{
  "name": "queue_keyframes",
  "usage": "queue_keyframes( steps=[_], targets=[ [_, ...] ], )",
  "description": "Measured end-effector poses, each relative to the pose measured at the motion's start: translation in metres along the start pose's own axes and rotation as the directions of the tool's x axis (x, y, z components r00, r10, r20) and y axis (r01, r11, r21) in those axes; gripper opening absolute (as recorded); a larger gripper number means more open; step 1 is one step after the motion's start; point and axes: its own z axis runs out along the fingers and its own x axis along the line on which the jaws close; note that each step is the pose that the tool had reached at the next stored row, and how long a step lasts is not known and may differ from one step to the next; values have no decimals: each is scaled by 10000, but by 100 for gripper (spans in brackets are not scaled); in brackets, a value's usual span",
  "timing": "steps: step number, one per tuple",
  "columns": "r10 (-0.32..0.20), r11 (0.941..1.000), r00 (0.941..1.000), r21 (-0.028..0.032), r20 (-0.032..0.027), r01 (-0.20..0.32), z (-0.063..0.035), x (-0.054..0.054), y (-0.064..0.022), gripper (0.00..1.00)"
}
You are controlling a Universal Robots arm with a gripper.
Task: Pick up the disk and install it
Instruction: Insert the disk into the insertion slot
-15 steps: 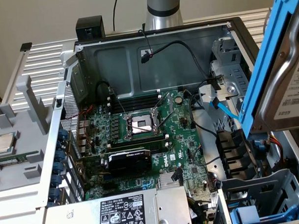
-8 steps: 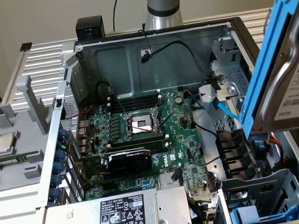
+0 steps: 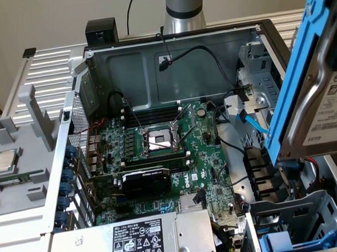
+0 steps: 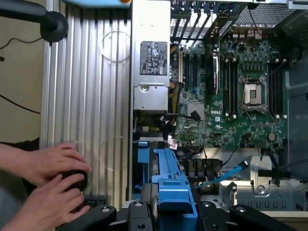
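Item: disk [image 3: 317,110], silver drive in a blue carrier, tilted, aloft at 3 o'clock in the exterior view, beside the open computer case [image 3: 171,48]. Motherboard [image 3: 164,154] at its 9 o'clock. Gripper [image 4: 174,211]: clenched on the disk's carrier.

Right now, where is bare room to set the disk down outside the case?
The disk is in the jaws. Bare: ribbed tabletop between power supply and table edge, short of the person's hands. Crowded: motherboard with cables, and the grey fixture holding the processor chip.
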Motion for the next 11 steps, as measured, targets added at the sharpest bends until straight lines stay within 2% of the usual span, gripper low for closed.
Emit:
queue_keyframes(
  steps=[4, 11],
  targets=[
    [17, 10000, 10000, 14, 1, -17, 33, 14, 5, 37],
    [40, 10000, 10000, 38, 5, -40, 158, 81, -1, 37]
  ],
)
